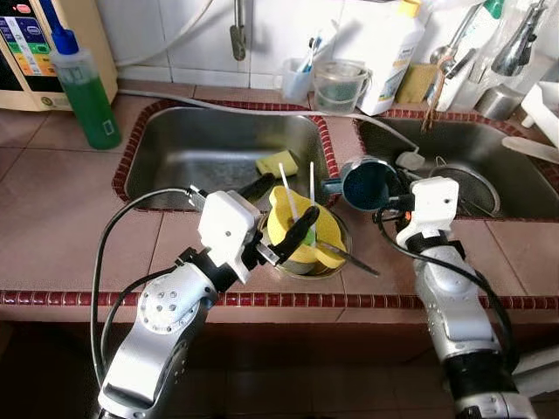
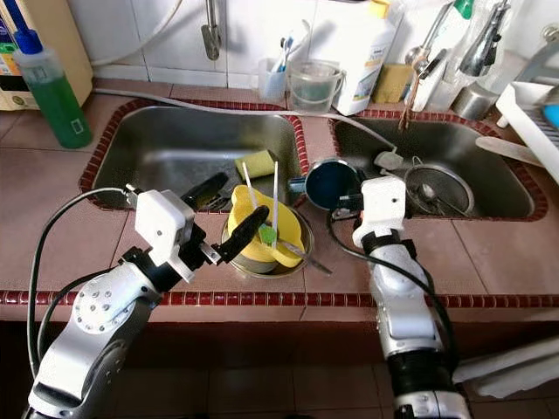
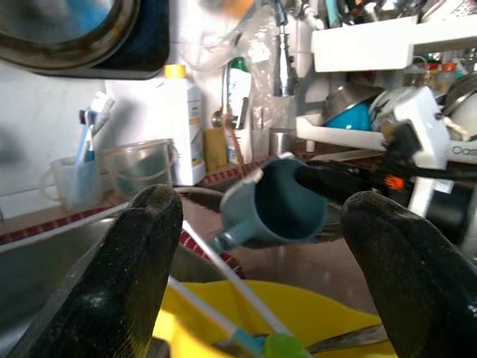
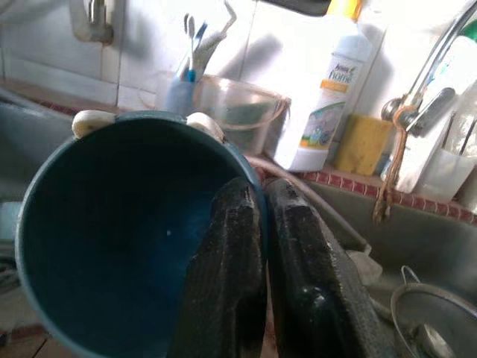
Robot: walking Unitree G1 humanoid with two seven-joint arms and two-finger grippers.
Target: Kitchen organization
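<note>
Cup [image 1: 369, 183] rim is pinched by the right gripper [image 4: 262, 224]; keep it level (left gripper [image 1: 278, 209] spread at nine o'clock).

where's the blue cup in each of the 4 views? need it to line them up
Left eye view: blue cup in the air above the divider between the sinks, right gripper pinching its rim.
Right eye view: same place, centre.
Left wrist view: centre, tilted, between the left gripper's fingers.
Right wrist view: fills the left half.
Shared landmark: white bottle on the back ledge.
</note>
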